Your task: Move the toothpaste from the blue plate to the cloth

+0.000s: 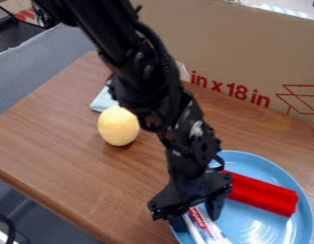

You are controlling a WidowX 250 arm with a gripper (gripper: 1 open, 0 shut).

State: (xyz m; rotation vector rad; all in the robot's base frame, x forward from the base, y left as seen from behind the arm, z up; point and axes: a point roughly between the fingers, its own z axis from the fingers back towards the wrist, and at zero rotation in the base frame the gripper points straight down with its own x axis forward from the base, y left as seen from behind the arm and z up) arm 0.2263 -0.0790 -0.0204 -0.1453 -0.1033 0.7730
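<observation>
The toothpaste (200, 227), a small white tube with red and blue print, lies on the near left part of the blue plate (267, 232) at the table's front right. My gripper (191, 206) points straight down right over the tube's upper end. Its dark fingers (162, 211) stand either side of the tube with a gap still showing, so it reads as open; the arm hides the tube's far end. The pale blue-green cloth (111, 96) lies at the back left, partly behind the arm.
A yellow ball (118, 125) sits between the cloth and the plate. A red block (263, 193) lies on the plate right of the tube. A cardboard box (255, 52) stands behind. The wooden table's (51, 143) front edge runs across the lower left, away from the plate.
</observation>
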